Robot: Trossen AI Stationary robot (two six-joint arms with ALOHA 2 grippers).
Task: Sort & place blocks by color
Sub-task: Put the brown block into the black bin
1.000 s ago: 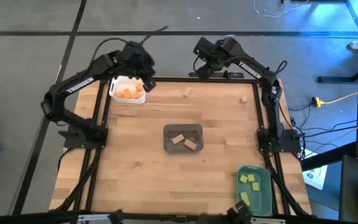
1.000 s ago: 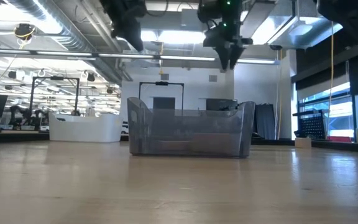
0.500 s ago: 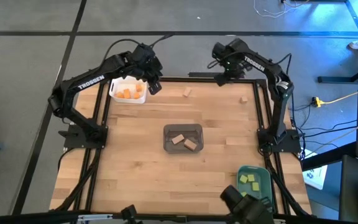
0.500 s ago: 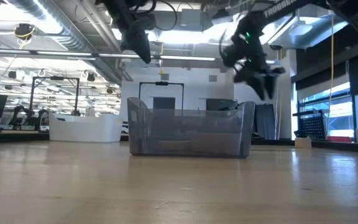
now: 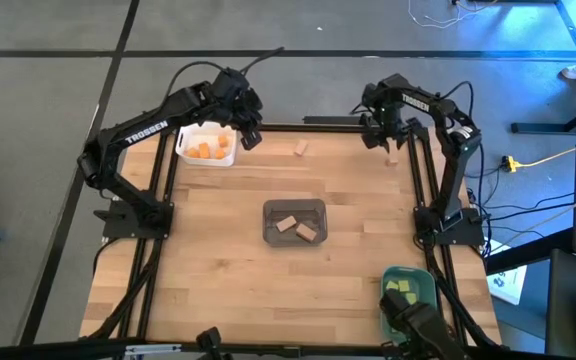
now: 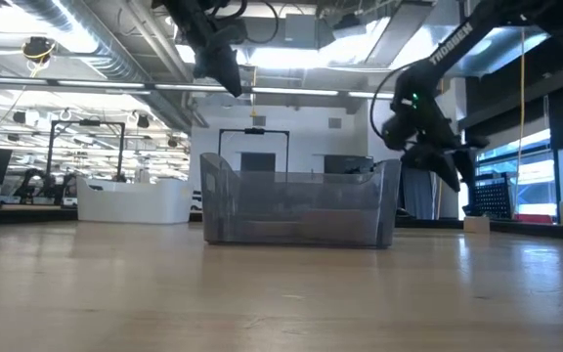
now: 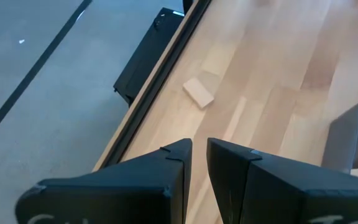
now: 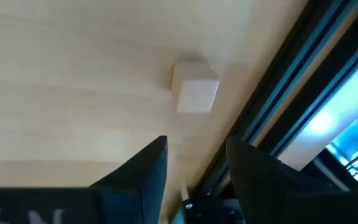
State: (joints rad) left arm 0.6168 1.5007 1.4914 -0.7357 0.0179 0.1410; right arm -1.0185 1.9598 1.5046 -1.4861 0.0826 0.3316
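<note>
Two pale tan blocks lie flat on the table near its far edge: one (image 5: pixel 301 148) about at the middle, one (image 5: pixel 391 158) by the far right corner. My right gripper (image 8: pixel 194 158) hangs open just above the corner block (image 8: pixel 195 87), pointing steeply down and touching nothing. My left gripper (image 7: pixel 199 149) hovers between the white tray (image 5: pixel 184 150) of orange blocks and the other tan block (image 7: pixel 199 92). Its fingers are almost together, with nothing between them. The grey tray (image 5: pixel 295 205) holds two tan blocks, and the teal tray (image 5: pixel 423 310) holds yellow-green ones.
A black frame rail (image 8: pixel 278 99) runs close beside the corner block along the table's right edge. Another rail (image 7: pixel 160 93) borders the far edge near the left tan block. The grey tray (image 6: pixel 301 205) stands mid-table, with bare wood around it.
My right gripper has swung from the far edge toward the table's right edge and come down over the corner tan block, tipping to point more steeply down. My left gripper has drifted a little to the right, away from the white tray. No block has moved.
</note>
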